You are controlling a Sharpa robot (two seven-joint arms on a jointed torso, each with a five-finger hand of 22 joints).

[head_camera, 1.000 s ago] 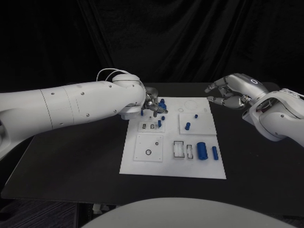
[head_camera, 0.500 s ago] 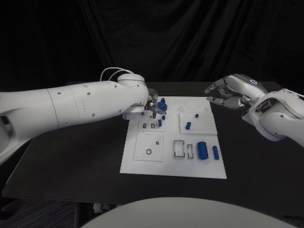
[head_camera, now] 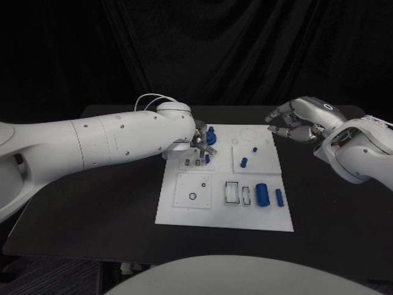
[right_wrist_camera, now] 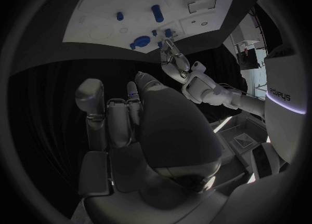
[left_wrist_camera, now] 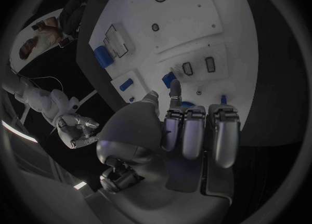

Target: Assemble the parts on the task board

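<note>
Well, my left robot hand (head_camera: 200, 140) reaches, empty, over a small, stiff, prob. slippery blue part (head_camera: 210, 135); right robot hand (head_camera: 298, 120) curled, empty.

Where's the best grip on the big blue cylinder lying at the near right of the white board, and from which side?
Probably from straight above, pinching across the middle of the big blue cylinder. It lies flat on the white board, so only its rounded long sides stick up. A thinner blue piece and a slot sit close on either side, so the fingers should stay narrow.
</note>
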